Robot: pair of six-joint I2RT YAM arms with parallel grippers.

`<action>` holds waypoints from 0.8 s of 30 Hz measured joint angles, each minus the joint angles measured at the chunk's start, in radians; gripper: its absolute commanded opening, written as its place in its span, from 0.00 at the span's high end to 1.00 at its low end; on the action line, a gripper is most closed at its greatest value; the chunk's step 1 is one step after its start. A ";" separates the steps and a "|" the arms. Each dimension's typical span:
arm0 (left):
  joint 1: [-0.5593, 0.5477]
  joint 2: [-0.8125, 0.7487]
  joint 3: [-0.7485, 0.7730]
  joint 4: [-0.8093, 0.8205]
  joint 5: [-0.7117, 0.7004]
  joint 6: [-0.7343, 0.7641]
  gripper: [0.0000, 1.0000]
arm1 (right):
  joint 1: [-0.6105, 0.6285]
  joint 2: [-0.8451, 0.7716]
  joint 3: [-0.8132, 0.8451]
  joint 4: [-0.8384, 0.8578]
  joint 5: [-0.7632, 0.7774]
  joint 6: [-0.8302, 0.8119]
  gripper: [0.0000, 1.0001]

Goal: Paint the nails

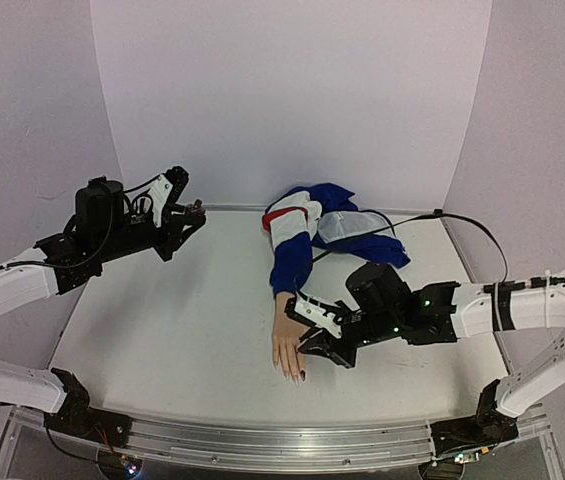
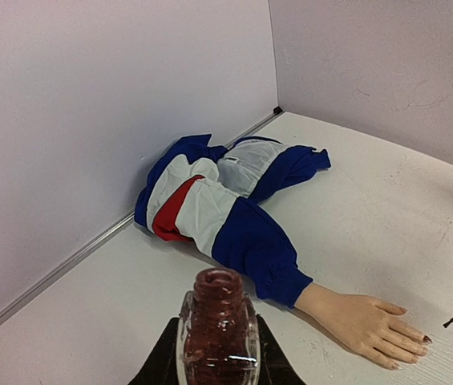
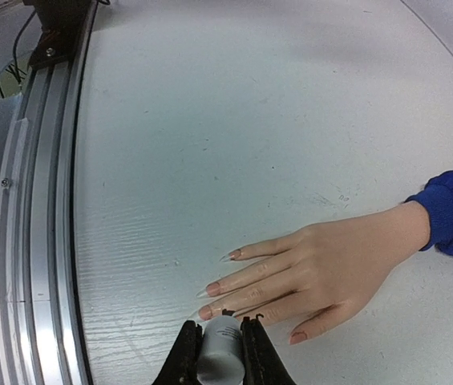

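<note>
right end effector (image 3: pixel 221 330) clamps the brush cap (image 3: pixel 220 357), nails (image 3: pixel 212 288) just ahead of its tip; left end effector (image 2: pixel 218 357) grips open bottle (image 2: pixel 218 305); an off-line stroke likely smears skin or nudges mannequin hand (image 3: pixel 322 265).

Robot lab booth, plain white walls (image 1: pixel 292 100), aluminium rail (image 1: pixel 262 442)

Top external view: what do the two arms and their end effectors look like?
Left arm and right arm: white tubular links, black joints and wrists. Green lights on the right wrist, and a black cable arcs to that arm. Left end effector and right end effector: black with white parts.
</note>
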 measured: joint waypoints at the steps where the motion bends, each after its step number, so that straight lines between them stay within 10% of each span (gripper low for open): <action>1: 0.000 0.000 0.000 0.000 0.000 0.000 1.00 | 0.000 0.008 0.000 0.007 0.011 0.000 1.00; 24: 0.000 0.001 0.000 0.000 -0.001 0.000 1.00 | 0.000 0.180 0.004 -0.006 0.005 -0.023 1.00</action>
